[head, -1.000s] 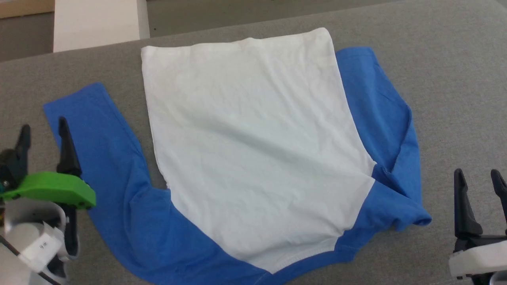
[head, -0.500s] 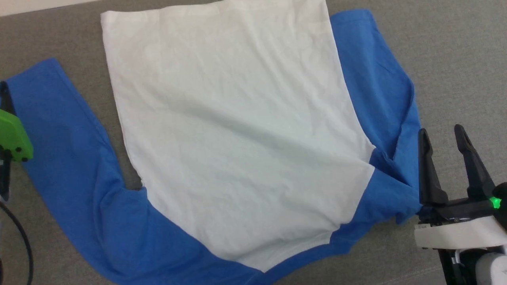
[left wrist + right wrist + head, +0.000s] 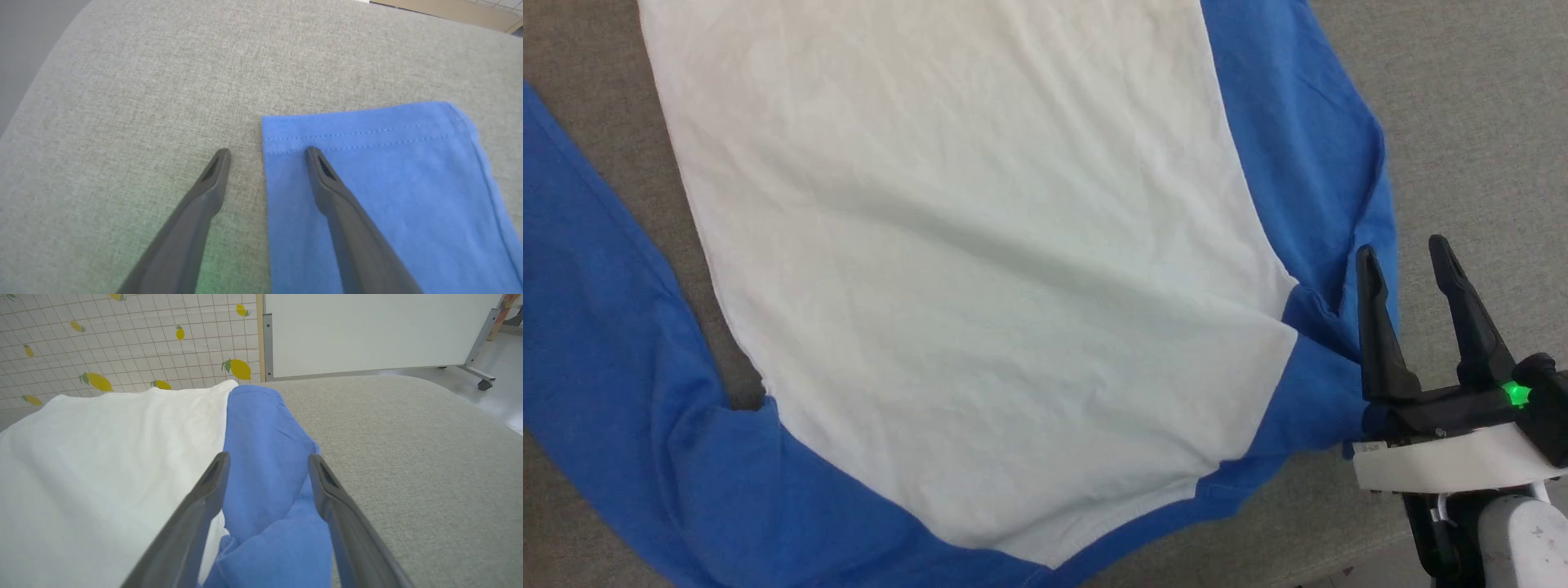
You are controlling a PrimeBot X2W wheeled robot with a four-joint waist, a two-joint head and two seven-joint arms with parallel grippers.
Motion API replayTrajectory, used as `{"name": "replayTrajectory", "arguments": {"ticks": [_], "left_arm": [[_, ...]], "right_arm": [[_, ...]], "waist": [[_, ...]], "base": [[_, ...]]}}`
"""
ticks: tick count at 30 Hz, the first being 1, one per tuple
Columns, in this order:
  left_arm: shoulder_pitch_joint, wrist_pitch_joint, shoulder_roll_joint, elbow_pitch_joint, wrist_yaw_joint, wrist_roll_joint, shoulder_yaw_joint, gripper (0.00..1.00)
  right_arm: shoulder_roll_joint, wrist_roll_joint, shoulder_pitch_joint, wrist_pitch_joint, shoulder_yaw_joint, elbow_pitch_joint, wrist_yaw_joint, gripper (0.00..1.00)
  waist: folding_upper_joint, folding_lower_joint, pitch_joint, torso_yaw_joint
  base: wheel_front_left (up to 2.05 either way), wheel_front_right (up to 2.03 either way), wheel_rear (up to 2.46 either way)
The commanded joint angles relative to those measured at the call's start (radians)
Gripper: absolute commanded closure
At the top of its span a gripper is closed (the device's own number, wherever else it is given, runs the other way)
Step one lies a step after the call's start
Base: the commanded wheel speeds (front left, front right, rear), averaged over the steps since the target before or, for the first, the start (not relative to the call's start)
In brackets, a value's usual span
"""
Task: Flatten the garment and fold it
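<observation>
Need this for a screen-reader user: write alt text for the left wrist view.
The left gripper, open, straddles a blue cuff edge of the garment, flat on a grey fabric surface: one finger over the cuff, the other over bare surface.

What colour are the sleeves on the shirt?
Bright blue. The sleeves show best in the head view, on either side of the white body.

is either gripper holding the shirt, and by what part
Nothing is held. The left gripper is open at the garment's sleeve cuff, the right gripper open over its other sleeve.
</observation>
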Motion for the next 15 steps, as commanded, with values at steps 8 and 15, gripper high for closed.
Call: {"name": "replayTrajectory", "arguments": {"ticks": [8,15], "left_arm": [[0.060,-0.001,-0.068,-0.041,-0.014,-0.081,0.025,1.00],[0.133,-0.242,-0.071,-0.057,-0.007,-0.041,0.123,1.00]], "right_arm": [[-0.009,0.004,-0.028,0.002,0.007,0.012,-0.002,0.00],[-0.017,-0.011,0.002,0.027,-0.016,0.012,-0.002,0.00]], "waist": [[0.0000,-0.0001,-0.023,0.024],[0.0000,-0.0001,-0.123,0.078]], "base": [[0.00,0.00,0.00],[0.00,0.00,0.00]]}}
